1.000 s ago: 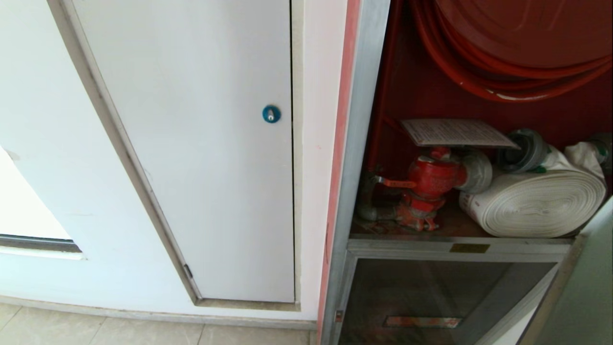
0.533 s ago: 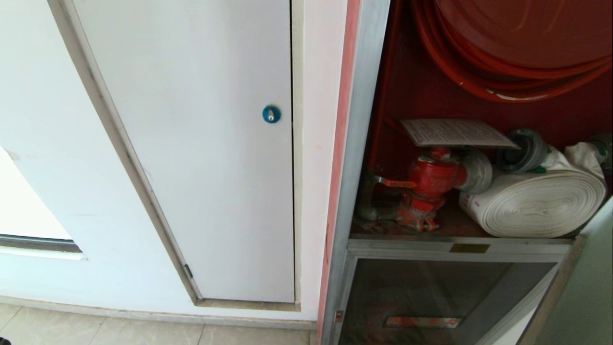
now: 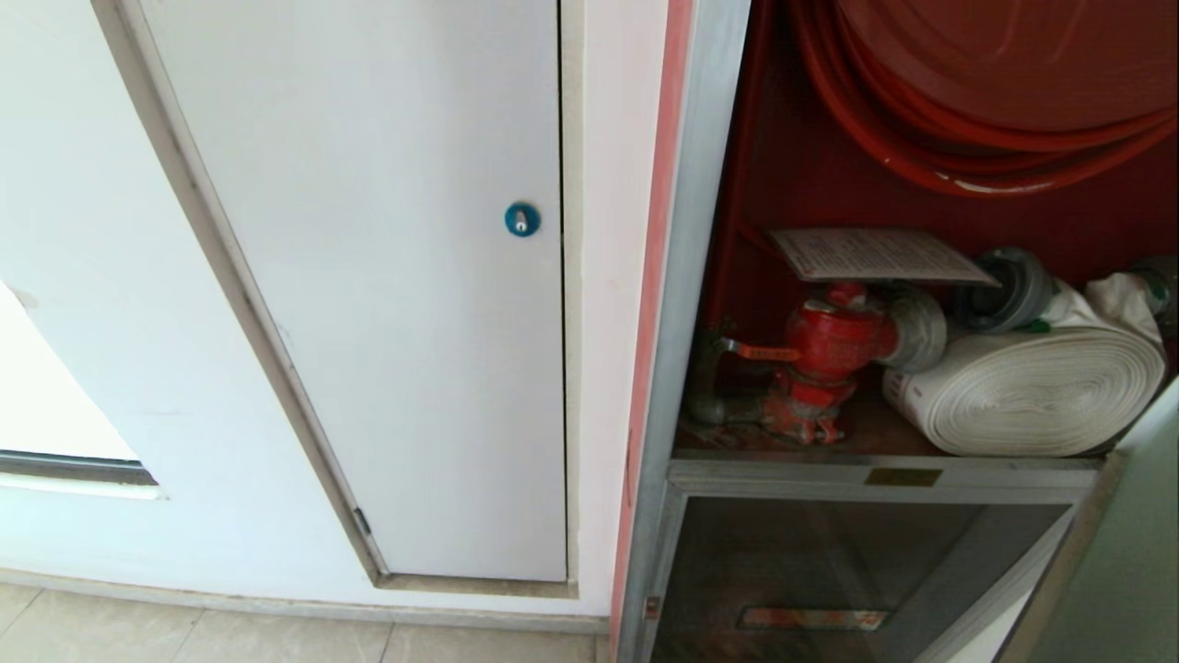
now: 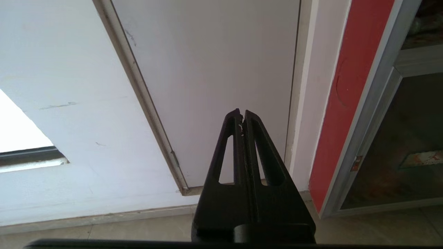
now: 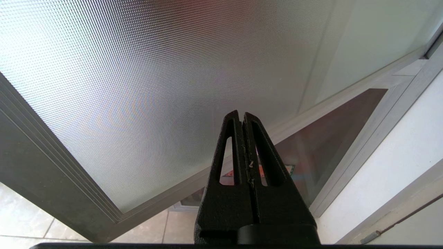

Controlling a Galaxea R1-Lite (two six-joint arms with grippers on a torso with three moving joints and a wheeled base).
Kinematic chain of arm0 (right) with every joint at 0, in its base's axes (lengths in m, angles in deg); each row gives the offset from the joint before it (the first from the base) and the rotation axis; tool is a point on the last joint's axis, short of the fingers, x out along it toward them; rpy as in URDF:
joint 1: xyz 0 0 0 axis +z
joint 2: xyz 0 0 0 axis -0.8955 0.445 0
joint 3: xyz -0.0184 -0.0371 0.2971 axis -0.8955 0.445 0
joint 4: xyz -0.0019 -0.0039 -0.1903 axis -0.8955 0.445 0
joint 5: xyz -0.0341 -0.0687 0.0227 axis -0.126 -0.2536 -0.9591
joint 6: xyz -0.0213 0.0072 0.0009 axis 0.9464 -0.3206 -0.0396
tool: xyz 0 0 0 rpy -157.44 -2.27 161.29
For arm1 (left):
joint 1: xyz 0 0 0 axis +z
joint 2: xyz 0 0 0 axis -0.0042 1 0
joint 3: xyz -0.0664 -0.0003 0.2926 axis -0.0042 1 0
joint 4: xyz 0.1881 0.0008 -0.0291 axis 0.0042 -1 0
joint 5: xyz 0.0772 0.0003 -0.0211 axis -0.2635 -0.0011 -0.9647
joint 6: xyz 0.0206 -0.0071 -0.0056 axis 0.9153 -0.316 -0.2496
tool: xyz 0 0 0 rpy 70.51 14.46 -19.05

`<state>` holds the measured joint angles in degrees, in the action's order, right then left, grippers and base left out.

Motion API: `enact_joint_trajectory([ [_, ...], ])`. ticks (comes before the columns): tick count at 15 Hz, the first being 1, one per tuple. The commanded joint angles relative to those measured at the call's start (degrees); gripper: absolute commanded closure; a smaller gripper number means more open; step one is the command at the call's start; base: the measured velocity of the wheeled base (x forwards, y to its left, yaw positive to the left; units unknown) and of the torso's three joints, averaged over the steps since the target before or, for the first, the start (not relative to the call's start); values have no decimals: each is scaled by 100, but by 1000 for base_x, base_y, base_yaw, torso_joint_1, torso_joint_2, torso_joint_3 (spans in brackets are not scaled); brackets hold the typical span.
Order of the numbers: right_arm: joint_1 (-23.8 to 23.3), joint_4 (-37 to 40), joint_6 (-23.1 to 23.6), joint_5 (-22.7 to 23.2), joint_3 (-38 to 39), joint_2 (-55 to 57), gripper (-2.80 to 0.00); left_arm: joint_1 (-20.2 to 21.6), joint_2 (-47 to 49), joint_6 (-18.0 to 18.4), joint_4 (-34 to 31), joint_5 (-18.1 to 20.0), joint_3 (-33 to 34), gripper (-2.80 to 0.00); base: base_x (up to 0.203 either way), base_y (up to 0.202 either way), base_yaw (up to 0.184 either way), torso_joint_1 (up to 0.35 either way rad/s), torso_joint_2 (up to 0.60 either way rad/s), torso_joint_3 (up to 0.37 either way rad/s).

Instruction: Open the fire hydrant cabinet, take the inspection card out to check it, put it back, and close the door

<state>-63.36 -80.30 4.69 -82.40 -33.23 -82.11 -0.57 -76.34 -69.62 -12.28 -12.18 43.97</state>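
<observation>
The fire hydrant cabinet (image 3: 700, 276) stands open, red inside. The inspection card (image 3: 875, 255) lies flat on top of the red valve (image 3: 829, 345), beside the white rolled hose (image 3: 1032, 391) and under the red hose reel (image 3: 995, 83). The door (image 3: 1119, 552) is swung out at the lower right edge; its pale patterned panel (image 5: 155, 86) fills the right wrist view. Neither gripper shows in the head view. My left gripper (image 4: 242, 114) is shut and empty, low in front of the white panel door. My right gripper (image 5: 241, 116) is shut and empty, close to the open door.
A plain white panel door (image 3: 396, 322) with a round blue lock (image 3: 521, 219) takes up the left. Below the cabinet shelf is a smaller dark glass panel (image 3: 829, 571) with a red label strip (image 3: 811, 618). Beige floor tiles (image 3: 276, 640) run along the wall's foot.
A small dark tip at the head view's bottom left corner half a second ago is gone. The cabinet, card and door have not moved.
</observation>
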Motion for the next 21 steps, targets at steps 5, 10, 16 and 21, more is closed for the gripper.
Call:
enact_joint_trajectory([
  [5,4,1,-2,0,1,-4,0,-2,-97,229,-102,-559,116,0,0,0,0,0,0,0],
  [10,4,1,-2,0,1,-10,0,-2,-88,186,-559,-524,95,0,0,0,0,0,0,0],
  [16,4,1,-2,0,1,-4,0,-2,-88,-70,-559,-507,90,0,0,0,0,0,0,0],
  [21,4,1,-2,0,1,-4,0,-2,-88,-79,-559,-507,90,0,0,0,0,0,0,0],
])
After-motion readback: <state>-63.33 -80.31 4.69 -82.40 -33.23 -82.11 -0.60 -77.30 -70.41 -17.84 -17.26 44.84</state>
